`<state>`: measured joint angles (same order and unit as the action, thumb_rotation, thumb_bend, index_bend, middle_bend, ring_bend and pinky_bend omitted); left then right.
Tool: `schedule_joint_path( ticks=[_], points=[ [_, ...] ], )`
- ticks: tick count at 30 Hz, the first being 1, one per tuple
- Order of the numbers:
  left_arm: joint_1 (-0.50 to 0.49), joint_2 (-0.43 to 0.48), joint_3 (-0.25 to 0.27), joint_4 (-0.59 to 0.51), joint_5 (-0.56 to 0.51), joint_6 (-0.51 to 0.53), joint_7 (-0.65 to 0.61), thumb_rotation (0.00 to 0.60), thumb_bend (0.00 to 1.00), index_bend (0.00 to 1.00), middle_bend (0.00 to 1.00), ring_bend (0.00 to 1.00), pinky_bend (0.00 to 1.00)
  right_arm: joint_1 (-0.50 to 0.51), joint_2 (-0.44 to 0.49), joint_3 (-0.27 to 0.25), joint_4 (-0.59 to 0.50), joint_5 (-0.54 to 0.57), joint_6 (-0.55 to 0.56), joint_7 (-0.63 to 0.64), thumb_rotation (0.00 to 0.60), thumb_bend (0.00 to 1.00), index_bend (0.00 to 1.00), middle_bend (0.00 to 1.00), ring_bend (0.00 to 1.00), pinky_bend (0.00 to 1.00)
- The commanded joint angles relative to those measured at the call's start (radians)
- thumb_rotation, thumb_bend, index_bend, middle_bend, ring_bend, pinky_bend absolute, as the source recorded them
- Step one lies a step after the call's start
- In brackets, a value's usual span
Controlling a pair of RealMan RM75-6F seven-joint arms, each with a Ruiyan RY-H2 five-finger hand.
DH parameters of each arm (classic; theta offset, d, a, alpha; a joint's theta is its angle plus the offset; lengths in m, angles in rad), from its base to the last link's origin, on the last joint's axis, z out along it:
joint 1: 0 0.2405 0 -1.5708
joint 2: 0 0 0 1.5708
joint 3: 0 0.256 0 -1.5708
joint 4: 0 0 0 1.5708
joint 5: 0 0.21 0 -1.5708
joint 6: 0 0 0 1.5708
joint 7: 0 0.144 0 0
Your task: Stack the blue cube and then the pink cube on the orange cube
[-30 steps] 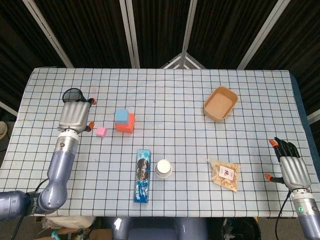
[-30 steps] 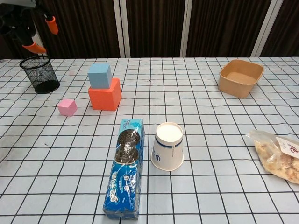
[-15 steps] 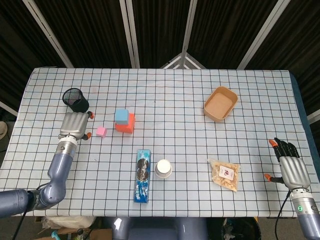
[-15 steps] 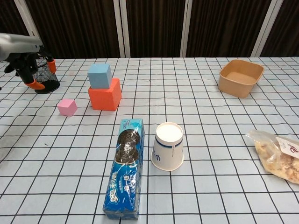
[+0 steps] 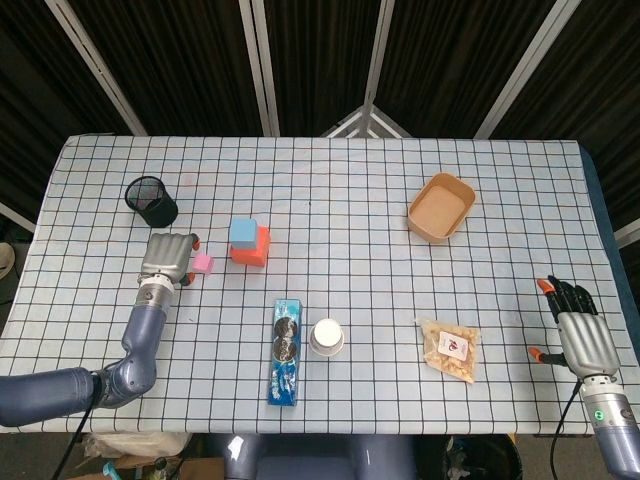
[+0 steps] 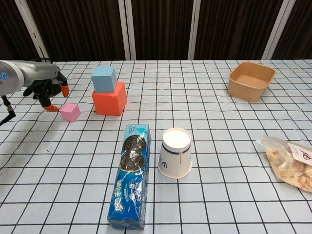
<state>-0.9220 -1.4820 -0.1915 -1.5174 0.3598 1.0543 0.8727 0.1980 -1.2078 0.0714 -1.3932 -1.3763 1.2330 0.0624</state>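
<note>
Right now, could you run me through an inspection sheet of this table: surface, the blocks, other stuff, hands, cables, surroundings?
Surface: table under a checked cloth, flat.
Job's things: blue cube sits on orange cube; pink cube lies on the cloth beside the stack.
Clutter: mesh cup, biscuit pack, paper cup upside down, snack bag, brown bowl.
Hands: left hand right beside the pink cube, fingers apart, holding nothing; right hand open at the table's edge.
Cables: black ones on both arms.
Surroundings: dark panels with pale frames.
</note>
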Motion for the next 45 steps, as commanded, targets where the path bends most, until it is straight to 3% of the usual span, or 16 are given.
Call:
schedule_joint_path(
  ticks=[1,45],
  points=[
    [-0.004,-0.008,0.004,0.013,-0.003,-0.007,-0.006,0.6,0.32,0.34,0.86,0.69,0.72,0.0,-0.001,0.0,-0.001,0.0,0.001,-0.002,0.6,0.1,0.0,0.04,0.03,0.04],
    [-0.044,-0.108,0.02,0.17,-0.027,-0.065,-0.009,0.6,0.33,0.35,0.86,0.7,0.72,0.007,-0.007,0.0,0.003,0.016,-0.021,-0.012,0.6,0.09,0.0,0.04,0.03,0.04]
  ],
)
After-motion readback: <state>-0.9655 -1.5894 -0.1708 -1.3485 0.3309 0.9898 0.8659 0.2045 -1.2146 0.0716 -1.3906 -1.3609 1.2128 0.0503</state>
